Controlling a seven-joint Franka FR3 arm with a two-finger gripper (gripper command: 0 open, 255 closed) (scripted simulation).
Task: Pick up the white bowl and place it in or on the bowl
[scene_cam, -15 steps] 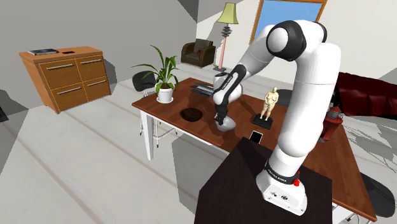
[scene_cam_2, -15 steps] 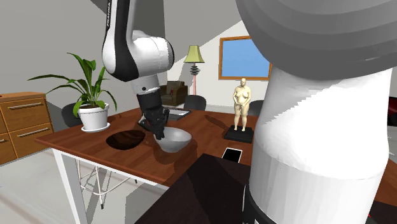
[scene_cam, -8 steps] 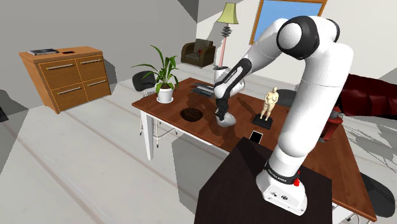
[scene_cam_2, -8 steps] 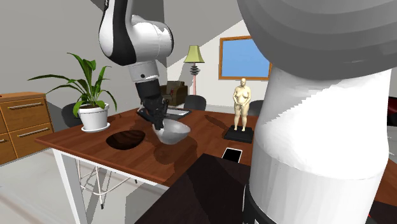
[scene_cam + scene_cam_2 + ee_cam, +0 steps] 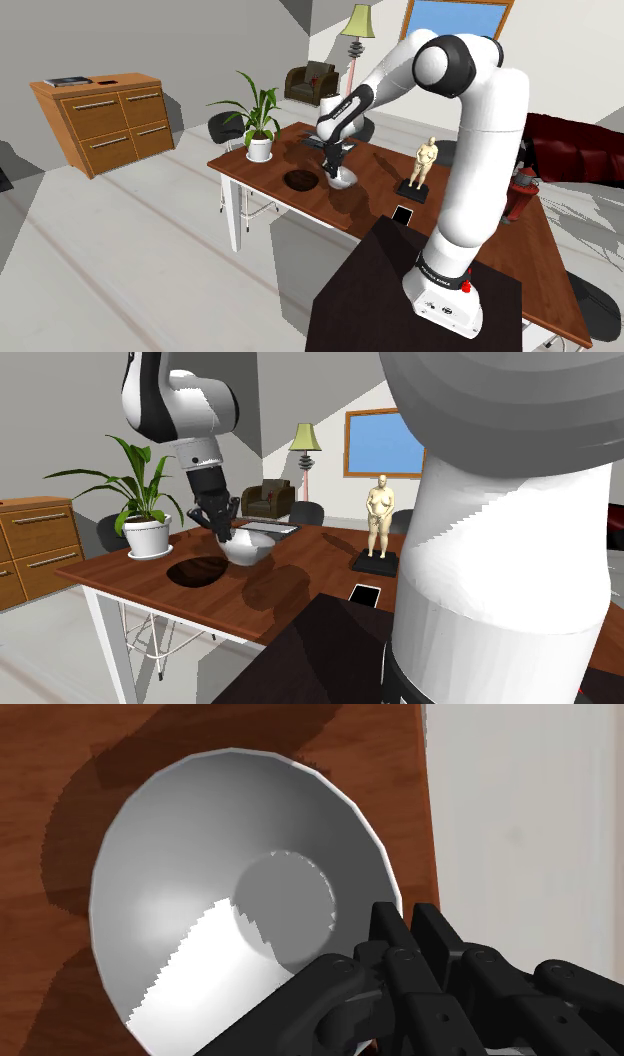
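I'm watching the all-black two-finger gripper (image 5: pixel 333 165) (image 5: pixel 222 530) (image 5: pixel 400 919) clenching on the rim of the white-grey round bowl (image 5: pixel 342 179) (image 5: pixel 247 548) (image 5: pixel 240 904). The bowl is hanging mouth-up, clear of the brown wooden table (image 5: pixel 250 165) (image 5: pixel 300 582), and throwing its shadow on the wood below.

In the shoulder view, the dark brown shallow bowl (image 5: pixel 303 180) (image 5: pixel 197 569) is sitting on the table just beside the white-grey round bowl, at nine o'clock. A green potted plant in a white pot (image 5: pixel 258 125) (image 5: pixel 145 502) is standing further out at ten o'clock. At three o'clock a tan human figurine on a black base (image 5: pixel 424 165) (image 5: pixel 379 517) is standing well apart. A flat black device (image 5: pixel 403 215) (image 5: pixel 365 595) is lying at four o'clock, near the table's edge.
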